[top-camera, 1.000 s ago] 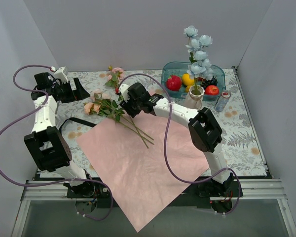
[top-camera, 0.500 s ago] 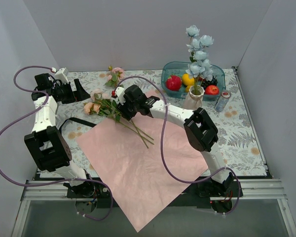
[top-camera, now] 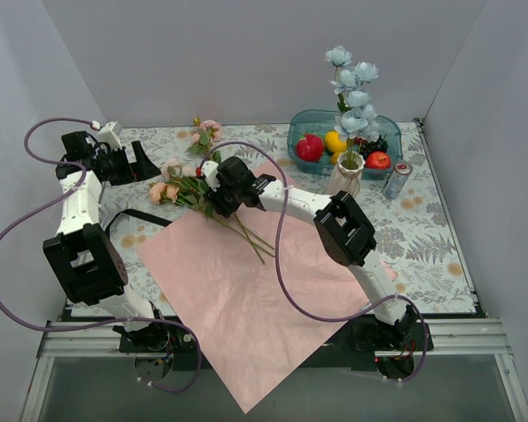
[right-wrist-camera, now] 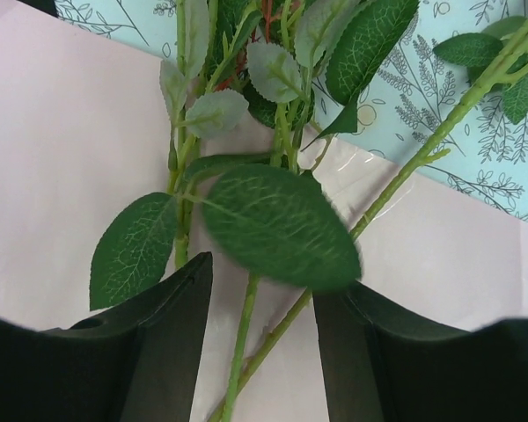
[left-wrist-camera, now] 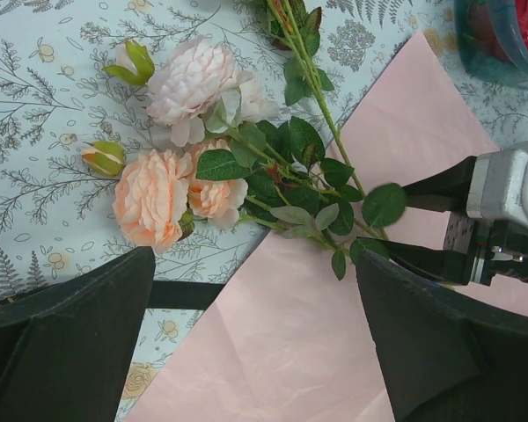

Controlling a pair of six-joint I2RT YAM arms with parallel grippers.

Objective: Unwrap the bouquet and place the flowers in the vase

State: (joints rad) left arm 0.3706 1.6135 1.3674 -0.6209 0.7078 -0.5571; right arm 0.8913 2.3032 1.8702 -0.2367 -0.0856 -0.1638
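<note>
Hanging wide open with the left gripper (left-wrist-camera: 253,264) above the flowers (left-wrist-camera: 172,189); straddling their stems (right-wrist-camera: 238,347) on the pink paper (right-wrist-camera: 62,132) with the right gripper (right-wrist-camera: 262,290), fingers apart, not clamping.

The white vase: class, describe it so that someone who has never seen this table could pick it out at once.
Look to the far right part of the patterned table, where a teal bowl sits near the back edge. Just in front of that bowl stands the white vase, with a silver can to its right. It alone is white, and tall pale blue flowers rise from its neck.
</note>
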